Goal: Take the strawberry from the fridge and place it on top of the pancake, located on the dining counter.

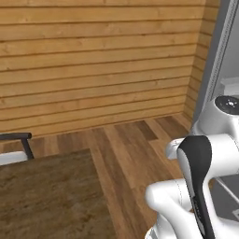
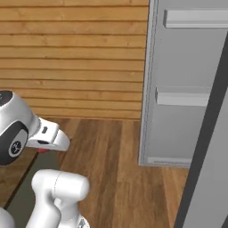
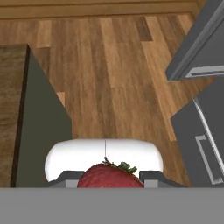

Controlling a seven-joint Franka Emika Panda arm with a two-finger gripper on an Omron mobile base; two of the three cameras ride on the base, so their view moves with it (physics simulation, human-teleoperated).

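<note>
Operator: Strawberry [image 3: 111,176] sits closest to the lens in the hand view, at the bottom edge, with its green top pointing up the frame. What is the gripper [image 3: 111,179] doing?

Technician: Its two dark fingertips [image 3: 70,178] flank the berry on either side and are clamped on it. The berry is off the fridge [image 2: 187,89] and carried in the air above the wooden floor [image 3: 113,78].

Operator: Where does the destination lie from the tool?

Technician: A dark-brown counter top [image 3: 11,109] runs along the left edge of the hand view, its far corner at upper left and a grey side panel below that edge. I judge this to be the dining counter. It lies to the left of the berry; the open fridge door [image 3: 197,43] lies to the right. The pancake cannot be located from these views.

Operator: What does the coming move call for?

Technician: Judgement only: travel leftward over the counter edge, away from the fridge, keeping the berry gripped until the stack is found.
</note>
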